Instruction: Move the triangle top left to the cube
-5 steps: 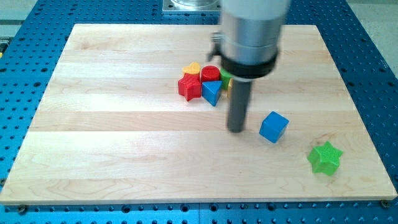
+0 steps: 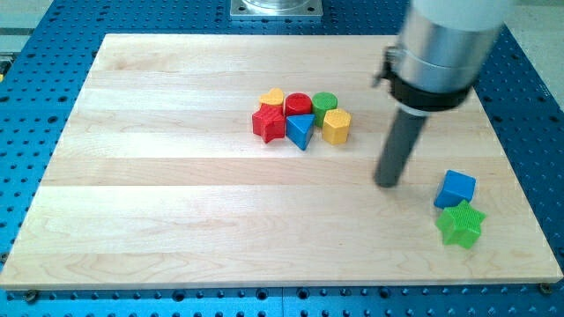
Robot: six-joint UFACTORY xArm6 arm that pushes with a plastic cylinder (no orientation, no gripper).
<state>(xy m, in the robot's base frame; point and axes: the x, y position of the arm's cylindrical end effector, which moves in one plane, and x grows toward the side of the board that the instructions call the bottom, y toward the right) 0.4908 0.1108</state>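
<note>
A blue triangle (image 2: 300, 130) lies in a cluster near the board's middle top, touching a red star (image 2: 268, 123) and a red cylinder (image 2: 298, 104). A blue cube (image 2: 456, 188) sits at the view's right, right above a green star (image 2: 461, 224). My tip (image 2: 387, 183) rests on the board to the left of the blue cube, with a gap between them, and well to the right of the triangle.
A yellow heart (image 2: 273, 96), a green cylinder (image 2: 325, 101) and a yellow hexagon (image 2: 336, 127) complete the cluster. The wooden board (image 2: 159, 194) lies on a blue perforated table (image 2: 26, 132). The arm's grey body (image 2: 445, 44) hangs over the top right.
My tip moved right from about the board's middle. The blue cube shifted right and now sits against the green star. The yellow hexagon and green cylinder came into sight.
</note>
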